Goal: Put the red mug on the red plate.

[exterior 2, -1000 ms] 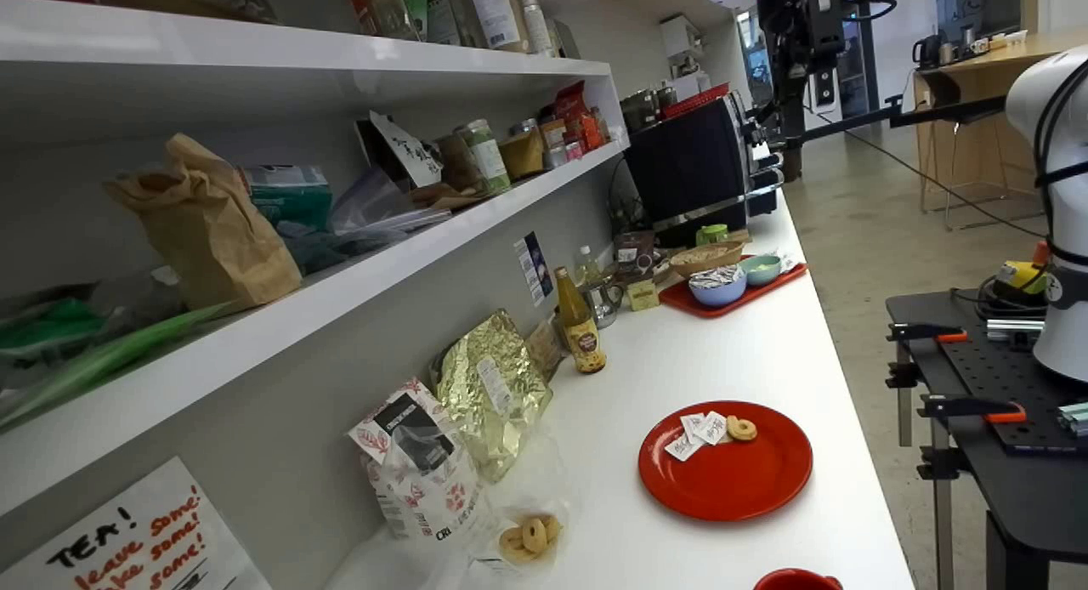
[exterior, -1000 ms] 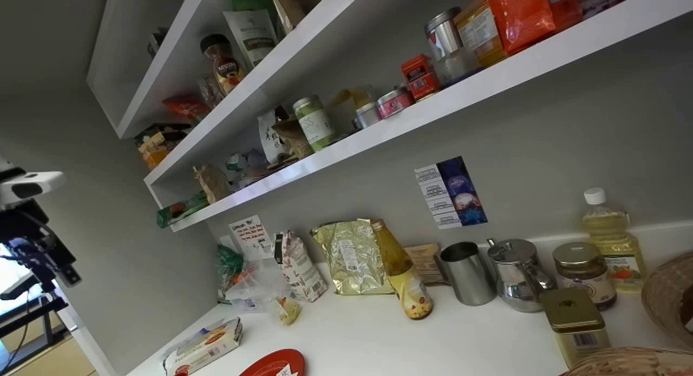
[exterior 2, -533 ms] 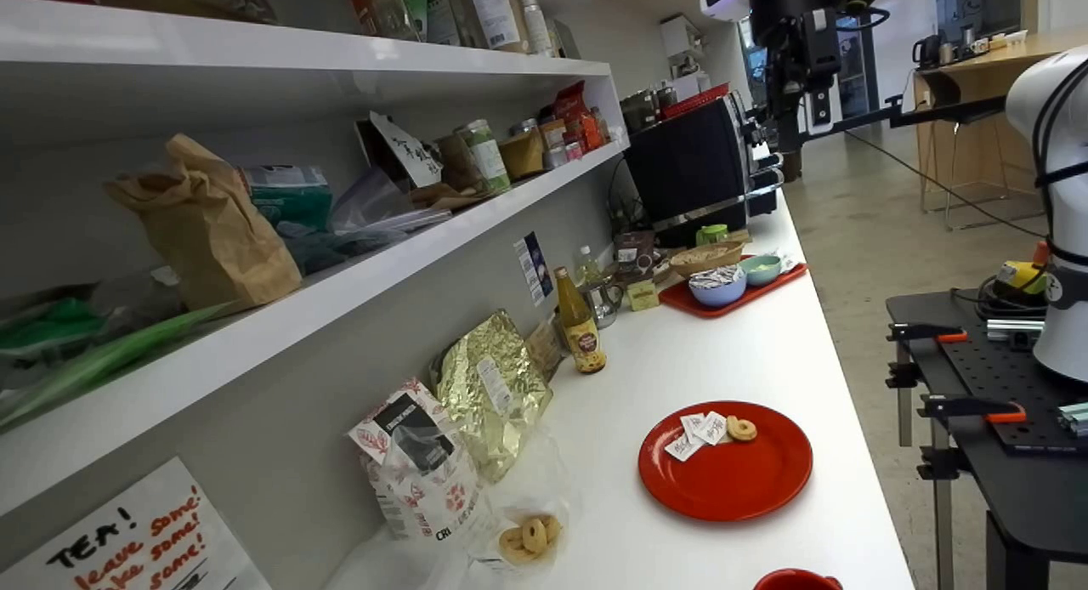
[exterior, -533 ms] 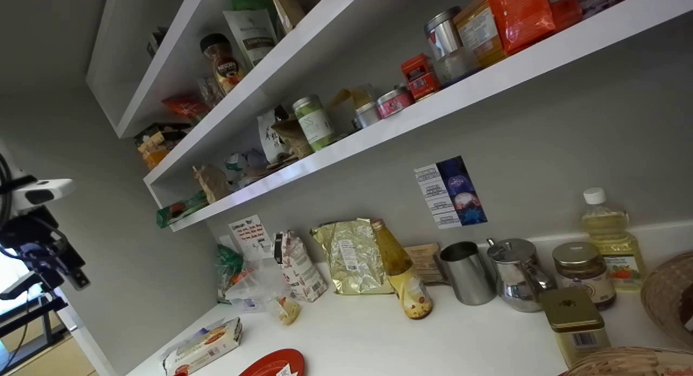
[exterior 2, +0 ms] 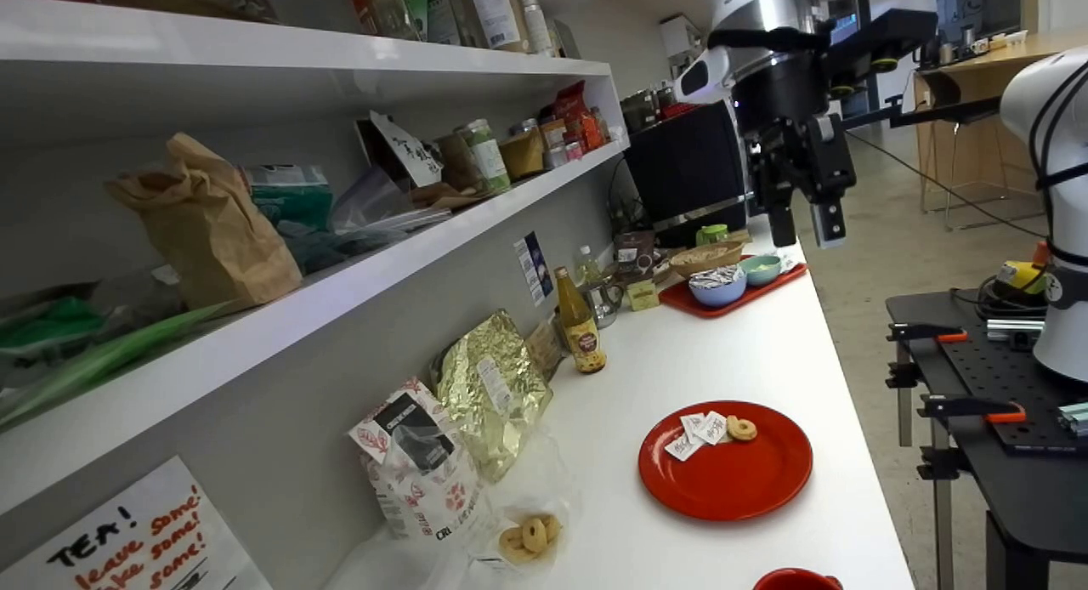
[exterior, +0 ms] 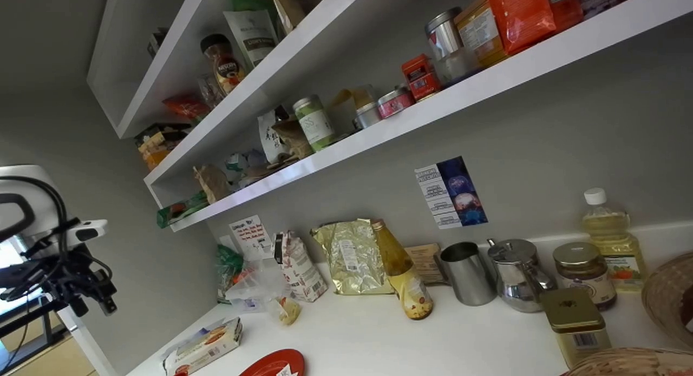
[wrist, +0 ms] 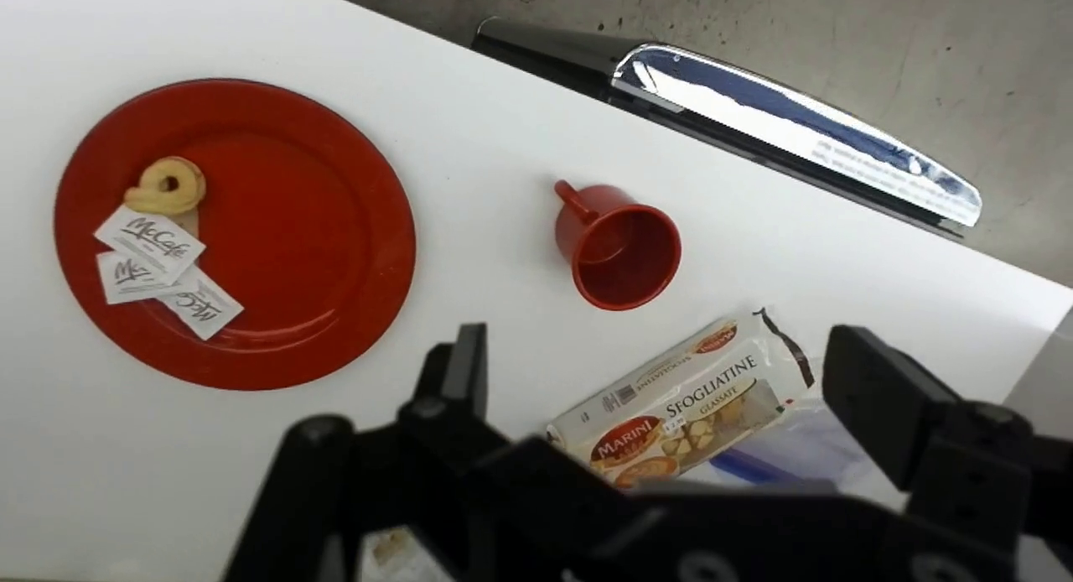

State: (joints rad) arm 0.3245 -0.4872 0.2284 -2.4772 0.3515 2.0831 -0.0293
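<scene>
Wrist view: red mug (wrist: 619, 246), smooth and glossy, on the white desk (wrist: 478, 146), set apart, right of the round red plate (wrist: 289, 226). Paper sachets (wrist: 155, 242) (McCafé print legible) and a pale ring-shaped biscuit (wrist: 156, 198) take up the plate's left part; a film-wrapped pastry packet (wrist: 683, 400) lies near-side of the mug, slanting far right, and the gripper (wrist: 662, 360) is spread wide. Mug upright, mouth up, handle toward the far left.

Wrist view: mug (wrist: 620, 248) right of plate (wrist: 289, 238); sachets (wrist: 152, 240) on plate.
</scene>
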